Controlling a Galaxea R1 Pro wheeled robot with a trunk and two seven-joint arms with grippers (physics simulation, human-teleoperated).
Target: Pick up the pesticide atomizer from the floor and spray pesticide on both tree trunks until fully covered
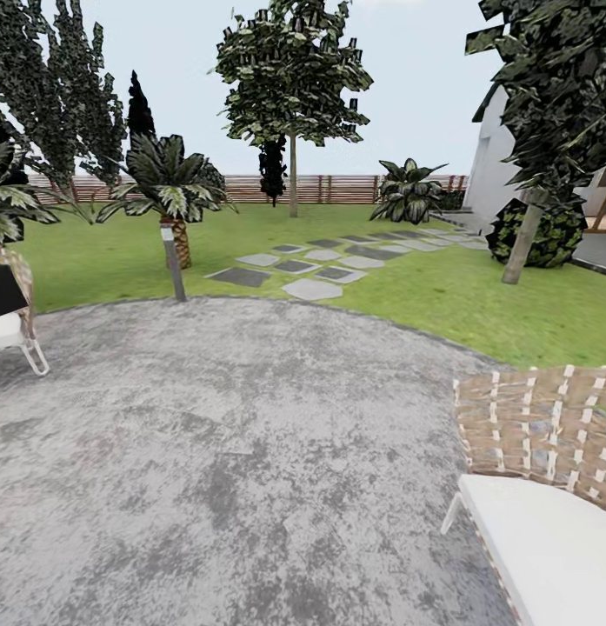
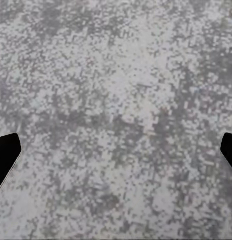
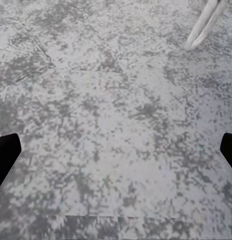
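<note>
A mottled grey paved circle [image 1: 233, 452] is seen below the head camera, with a woven chair [image 1: 546, 487] at the right and another chair [image 1: 7, 322] at the left. Beyond it, stone slabs [image 1: 311, 265] are laid across the lawn [image 1: 476, 296] toward two trees [image 1: 292, 78], whose trunks [image 1: 522, 243] stand well apart. In both wrist views, the jaws are held wide apart over bare paving, with nothing between them: the left gripper [image 2: 116, 155] and the right gripper [image 3: 116, 155]. The atomizer cannot be made out.

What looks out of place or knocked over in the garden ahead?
Nothing stands out. The bollard lamp stands upright at the patio's edge, the stepping slabs lie flat in the grass, and only the right tree's trunk leans slightly.
</note>
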